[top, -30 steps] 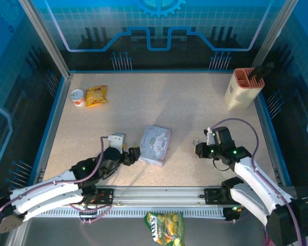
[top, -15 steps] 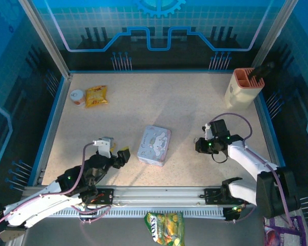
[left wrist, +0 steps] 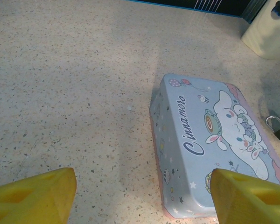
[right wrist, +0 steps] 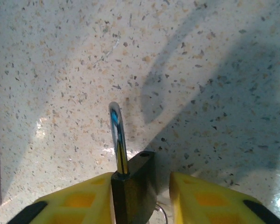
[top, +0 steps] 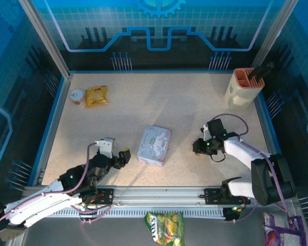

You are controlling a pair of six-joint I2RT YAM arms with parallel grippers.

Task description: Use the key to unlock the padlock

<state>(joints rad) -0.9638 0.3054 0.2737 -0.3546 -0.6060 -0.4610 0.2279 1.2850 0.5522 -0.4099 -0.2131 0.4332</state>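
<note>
Slippage is the chief worry here. In the right wrist view the padlock (right wrist: 133, 189) sits low over the speckled tabletop (right wrist: 200, 70) between the yellow fingers of the right end effector (right wrist: 140, 181). Its dark body rests against one finger (right wrist: 79, 200), while a clear gap separates it from the other (right wrist: 205, 198), so the jaws are partly spread and not pinching it. The thin shackle (right wrist: 117, 135) points away from the camera, with a small hole showing on the body beside it. Whether it has sprung free I cannot say. The key cannot be made out for certain, though a thin silvery loop (right wrist: 161, 213) peeks out below the lock body. With only one side in contact, the padlock could tip or drop flat, and any key left in it might twist or fall out. The left end effector (left wrist: 140, 196) is spread wide and empty, just short of the Cinnamoroll tin box (left wrist: 214, 144). A careless reach from there would shove the tin box toward the padlock.
</note>
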